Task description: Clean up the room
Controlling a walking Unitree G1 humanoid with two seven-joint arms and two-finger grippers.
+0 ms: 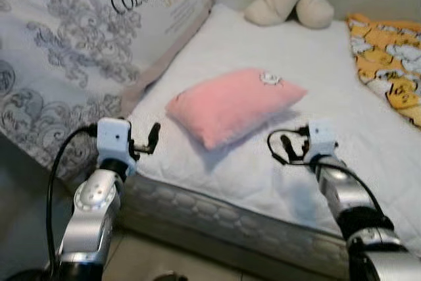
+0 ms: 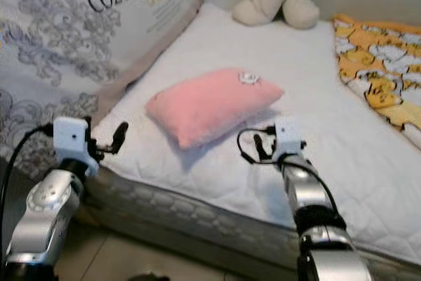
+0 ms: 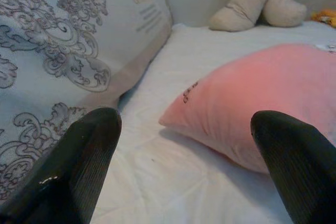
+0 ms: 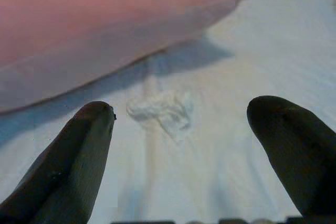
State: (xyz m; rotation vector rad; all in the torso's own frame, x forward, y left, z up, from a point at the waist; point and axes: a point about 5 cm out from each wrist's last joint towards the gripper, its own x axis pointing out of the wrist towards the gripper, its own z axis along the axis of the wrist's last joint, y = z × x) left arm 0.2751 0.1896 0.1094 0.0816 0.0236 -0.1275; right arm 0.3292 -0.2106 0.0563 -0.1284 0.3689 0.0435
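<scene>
A pink pillow point(image 1: 231, 104) is seen lying mid-bed point(image 1: 309, 64). A crumpled tissue point(image 4: 160, 111) lies beside it, before the spread right gripper point(image 4: 181, 145). The left gripper point(image 3: 184, 156) is held spread near the bed's front edge.

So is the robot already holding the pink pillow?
No, the pink pillow lies free on the white bed, and the left gripper and right gripper are both open with nothing between their fingers.

Soft, even daylight; slightly blurry frames; pink pillow point(image 1: 233, 104) casts a faint shadow.
</scene>
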